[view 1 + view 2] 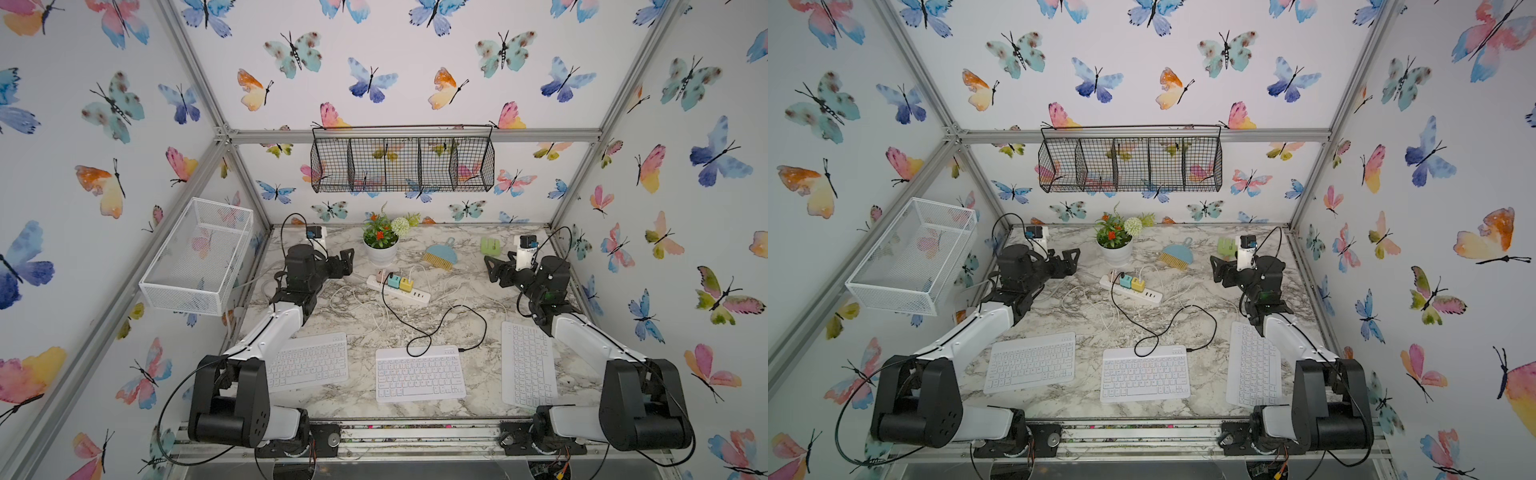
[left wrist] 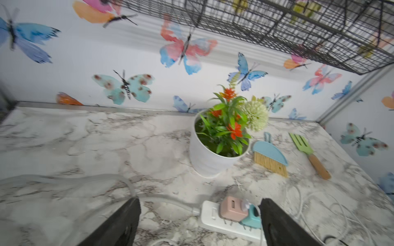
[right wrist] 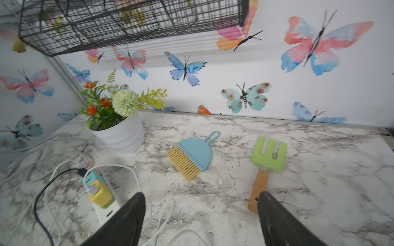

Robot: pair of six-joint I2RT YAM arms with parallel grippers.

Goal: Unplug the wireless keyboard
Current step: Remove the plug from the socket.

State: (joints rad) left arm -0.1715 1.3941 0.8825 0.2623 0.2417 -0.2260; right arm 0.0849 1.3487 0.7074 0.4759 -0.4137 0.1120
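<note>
keyboard [image 1: 419, 374] in the middle lies nearer the robot than the power strip [image 1: 417, 296], long side going across. its black plug [image 1: 461, 350] sits at the end closer to the right gripper [image 1: 489, 270] than the left gripper [image 1: 350, 262]. both hang beside the power strip, jaws spread wide, holding nothing.

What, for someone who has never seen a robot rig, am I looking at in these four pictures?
Two robot arms stand at the near edge of a marble table. Each ends in a two-fingered claw: the left gripper and the right gripper. Two pictures look down from above; two come from cameras on the wrists. On the table lie a left keyboard, a right keyboard and a middle keyboard, whose black cable leads to a power strip. A potted plant, a small brush and a green rake sit behind. Both claws are open, holding nothing.
</note>
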